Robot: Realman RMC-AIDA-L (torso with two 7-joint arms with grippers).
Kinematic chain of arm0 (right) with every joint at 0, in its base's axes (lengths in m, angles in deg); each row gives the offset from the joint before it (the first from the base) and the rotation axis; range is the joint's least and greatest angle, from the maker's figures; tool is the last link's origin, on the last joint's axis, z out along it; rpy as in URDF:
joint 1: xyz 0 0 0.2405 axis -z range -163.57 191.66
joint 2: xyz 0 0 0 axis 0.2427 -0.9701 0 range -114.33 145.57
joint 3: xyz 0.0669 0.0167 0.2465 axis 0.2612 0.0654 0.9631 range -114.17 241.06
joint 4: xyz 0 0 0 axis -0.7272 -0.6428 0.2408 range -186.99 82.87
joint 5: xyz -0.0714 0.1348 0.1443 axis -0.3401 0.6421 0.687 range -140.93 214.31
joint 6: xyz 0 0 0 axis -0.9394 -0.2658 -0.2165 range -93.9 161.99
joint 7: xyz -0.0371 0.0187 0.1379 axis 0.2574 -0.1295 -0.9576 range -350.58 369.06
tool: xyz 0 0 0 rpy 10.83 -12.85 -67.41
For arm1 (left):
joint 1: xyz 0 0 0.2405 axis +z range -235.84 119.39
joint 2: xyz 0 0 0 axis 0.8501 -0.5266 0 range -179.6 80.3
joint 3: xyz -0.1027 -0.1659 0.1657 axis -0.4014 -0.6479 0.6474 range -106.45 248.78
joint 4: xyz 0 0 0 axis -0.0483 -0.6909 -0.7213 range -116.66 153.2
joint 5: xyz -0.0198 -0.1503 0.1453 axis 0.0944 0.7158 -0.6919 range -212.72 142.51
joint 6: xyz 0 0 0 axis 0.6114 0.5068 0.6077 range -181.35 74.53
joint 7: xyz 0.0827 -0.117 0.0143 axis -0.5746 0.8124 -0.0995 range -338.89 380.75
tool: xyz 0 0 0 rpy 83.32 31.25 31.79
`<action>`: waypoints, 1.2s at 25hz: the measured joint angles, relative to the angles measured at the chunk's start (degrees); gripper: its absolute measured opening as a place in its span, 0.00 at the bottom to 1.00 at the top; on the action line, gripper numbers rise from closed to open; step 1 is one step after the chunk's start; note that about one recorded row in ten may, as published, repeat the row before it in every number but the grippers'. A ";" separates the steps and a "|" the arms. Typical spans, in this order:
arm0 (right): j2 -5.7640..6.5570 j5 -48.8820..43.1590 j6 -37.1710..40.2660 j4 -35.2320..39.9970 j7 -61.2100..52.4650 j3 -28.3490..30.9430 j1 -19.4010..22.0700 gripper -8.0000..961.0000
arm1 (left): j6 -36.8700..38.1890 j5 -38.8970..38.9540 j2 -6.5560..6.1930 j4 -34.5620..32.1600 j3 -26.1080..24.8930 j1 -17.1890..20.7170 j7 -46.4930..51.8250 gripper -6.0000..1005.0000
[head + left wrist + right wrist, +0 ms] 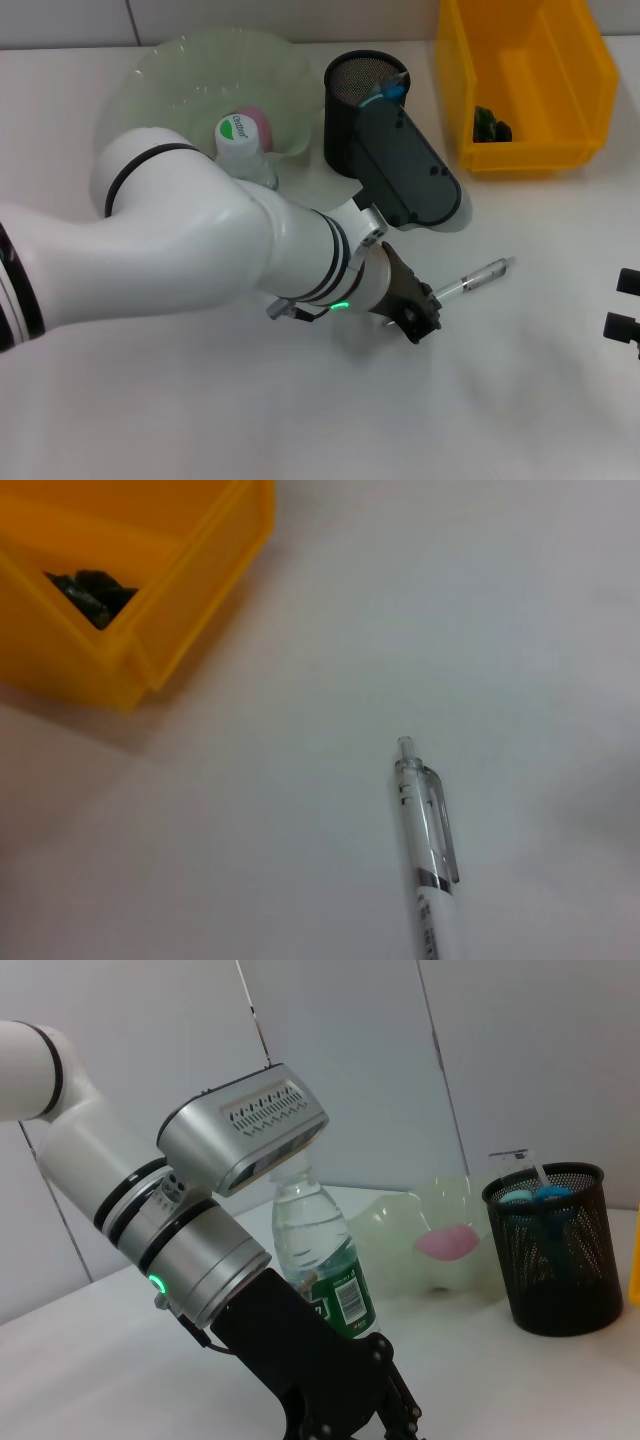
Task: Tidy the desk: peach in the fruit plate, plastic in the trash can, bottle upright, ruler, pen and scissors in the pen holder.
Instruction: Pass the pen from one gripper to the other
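Worktop [520, 400]: white, carrying all items.

Left arm: reaches across the middle of the worktop. Its left tool [415, 318] is down at the near end of the pen [475, 277]. Whether the fingers have closed on the pen cannot be told from any view.

Fruit plate [170, 70]: pale green, far left. The peach [255, 120] lies in it. Judged done.

Trash can [530, 90]: yellow bin, far right, with dark crumpled plastic [492, 125] inside. Judged done.

Bottle [243, 140]: stands upright beside the plate, green-and-white cap uppermost. Judged done.

Pen holder [352, 110]: black mesh cup between plate and bin, partly behind the left wrist housing. Blue-handled scissors [388, 90] show at its rim.

Pen: clear barrel, lying flat on the worktop, right of centre. Judged the one item left to place.

Right tool [625, 305]: parked at the right edge; its opening cannot be told.

Views compared: the right wrist view alone shows the bottle's label and a clear strip, probably the ruler [527, 1167], standing in the holder. The left wrist view best shows the pen's clip and button end, pointing towards the bin.
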 joint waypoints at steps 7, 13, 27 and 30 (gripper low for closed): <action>-0.02 0.20 -0.62 0.03 -0.07 0.13 -0.52 0.64 | -0.86 -2.61 0.00 -1.05 -0.09 0.92 -0.07 0.14; -0.02 0.52 -1.47 -0.74 -0.08 0.77 -1.01 0.63 | -1.34 -4.93 0.00 -3.74 -0.61 2.80 -0.12 0.14; 0.27 7.07 -2.33 -4.35 -0.19 1.81 -0.62 0.63 | -7.68 4.20 -0.36 -18.03 -11.64 16.05 -16.79 0.14; 0.91 10.15 -2.76 -8.41 -1.19 4.39 -0.51 0.63 | -8.78 9.04 -0.42 -17.80 -12.04 16.93 -21.14 0.14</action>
